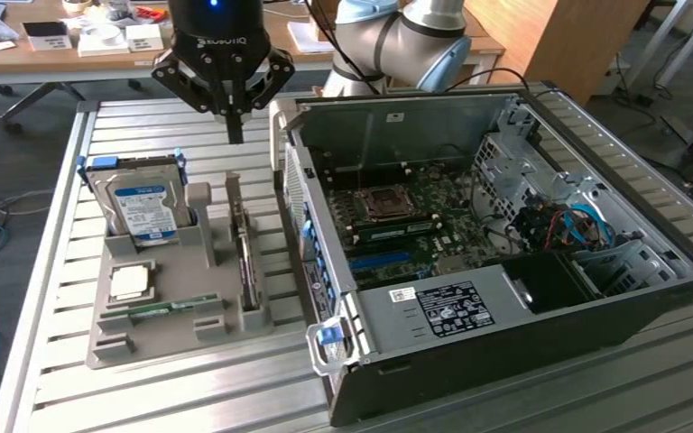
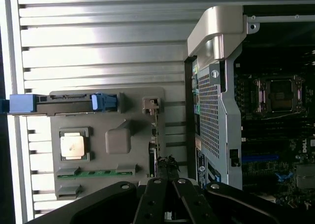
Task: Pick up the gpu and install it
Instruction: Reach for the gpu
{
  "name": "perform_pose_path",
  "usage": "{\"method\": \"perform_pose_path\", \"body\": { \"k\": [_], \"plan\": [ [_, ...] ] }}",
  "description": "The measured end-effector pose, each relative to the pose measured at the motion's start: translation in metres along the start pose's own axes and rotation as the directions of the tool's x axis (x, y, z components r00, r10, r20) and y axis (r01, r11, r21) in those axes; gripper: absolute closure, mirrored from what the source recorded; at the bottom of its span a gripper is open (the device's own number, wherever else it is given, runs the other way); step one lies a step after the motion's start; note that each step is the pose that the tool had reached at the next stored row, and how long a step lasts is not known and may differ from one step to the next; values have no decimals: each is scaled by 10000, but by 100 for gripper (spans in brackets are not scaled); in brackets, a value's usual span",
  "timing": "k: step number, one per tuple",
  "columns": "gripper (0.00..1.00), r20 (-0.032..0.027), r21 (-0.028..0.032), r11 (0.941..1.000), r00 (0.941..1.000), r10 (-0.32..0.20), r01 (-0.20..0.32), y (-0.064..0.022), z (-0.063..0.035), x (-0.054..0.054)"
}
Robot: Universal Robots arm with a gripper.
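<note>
On the table [image 1: 142, 397], one open computer case [image 1: 479, 361] stands beside one grey holder [image 1: 160, 338] carrying one hard drive [image 1: 142, 212], one gpu [image 1: 245, 262] standing on edge lengthwise in the holder's case-side slot, one memory stick [image 1: 160, 308] and one CPU [image 1: 130, 282], with the gripper [image 1: 235, 126], shut and empty, hanging above the gpu's hard-drive end.

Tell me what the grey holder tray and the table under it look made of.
Holder tray: matte grey plastic, probably moulded or printed; its surface is dull and uniform, without glints. Table: bare metal slats, likely aluminium; they are ribbed and silvery with a bright sheen.
</note>
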State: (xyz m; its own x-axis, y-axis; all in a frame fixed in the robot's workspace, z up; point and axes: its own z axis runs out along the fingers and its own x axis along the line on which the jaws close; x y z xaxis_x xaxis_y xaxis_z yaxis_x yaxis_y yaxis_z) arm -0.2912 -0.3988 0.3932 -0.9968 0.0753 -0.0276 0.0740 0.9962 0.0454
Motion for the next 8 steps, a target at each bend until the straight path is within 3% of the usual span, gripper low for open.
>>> {"method": "perform_pose_path", "body": {
  "k": [8],
  "plan": [
    [89, 0, -1, 10000, 10000, 0, 0, -2, -1, 29]
  ]
}}
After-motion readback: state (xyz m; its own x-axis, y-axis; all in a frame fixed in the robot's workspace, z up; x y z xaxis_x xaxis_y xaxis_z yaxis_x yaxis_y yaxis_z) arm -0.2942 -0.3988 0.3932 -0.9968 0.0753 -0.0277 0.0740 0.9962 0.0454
